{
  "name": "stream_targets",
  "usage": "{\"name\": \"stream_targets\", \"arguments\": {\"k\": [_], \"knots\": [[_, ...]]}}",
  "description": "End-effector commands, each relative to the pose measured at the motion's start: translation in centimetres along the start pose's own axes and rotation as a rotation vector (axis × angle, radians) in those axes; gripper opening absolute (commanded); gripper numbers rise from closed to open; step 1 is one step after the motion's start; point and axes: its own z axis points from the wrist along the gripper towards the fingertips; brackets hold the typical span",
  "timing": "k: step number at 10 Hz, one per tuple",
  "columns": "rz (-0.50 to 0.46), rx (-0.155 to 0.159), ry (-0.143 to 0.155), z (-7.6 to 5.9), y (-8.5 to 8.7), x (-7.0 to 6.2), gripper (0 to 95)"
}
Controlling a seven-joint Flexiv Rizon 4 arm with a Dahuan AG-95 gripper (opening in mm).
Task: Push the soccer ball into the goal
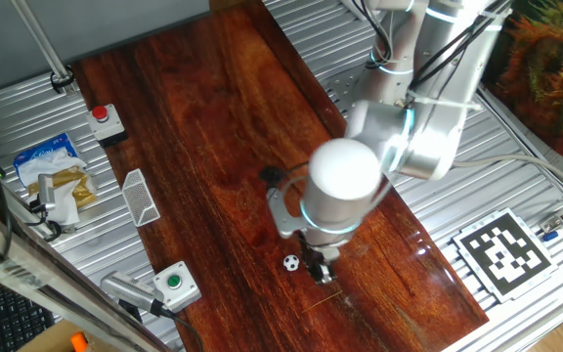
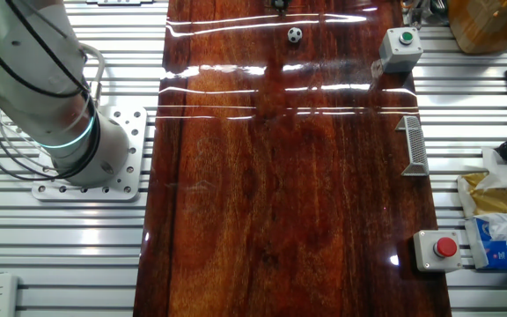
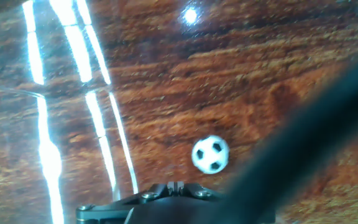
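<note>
While the tool [image 1: 319,266] is hovering just beside the soccer ball [image 1: 290,262] on the wooden bench [image 1: 213,127], w/ jaws shut, it's needing a low, steady nudge toward the goal [image 1: 140,197], well apart.

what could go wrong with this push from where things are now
1. The soccer ball lies beside the gripper, not lined up with the goal, so a glancing push may send it rolling off course.
2. The green button box stands near the ball's side of the board; a stray ball could hit it.
3. The glossy wooden board looks smooth, so the ball may overrun the narrow goal.
</note>
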Motion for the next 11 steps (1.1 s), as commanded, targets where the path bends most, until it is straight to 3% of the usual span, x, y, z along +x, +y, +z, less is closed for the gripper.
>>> {"name": "stream_targets", "arguments": {"k": [1, 4, 11], "knots": [[-0.006, -0.001, -0.008, 0.6, -0.6, 0.0, 0.0], [-0.011, 0.002, -0.015, 1.6, -0.9, -0.2, 0.0], [0.038, -0.006, -0.017, 1.3, -1.8, -1.4, 0.0]]}}
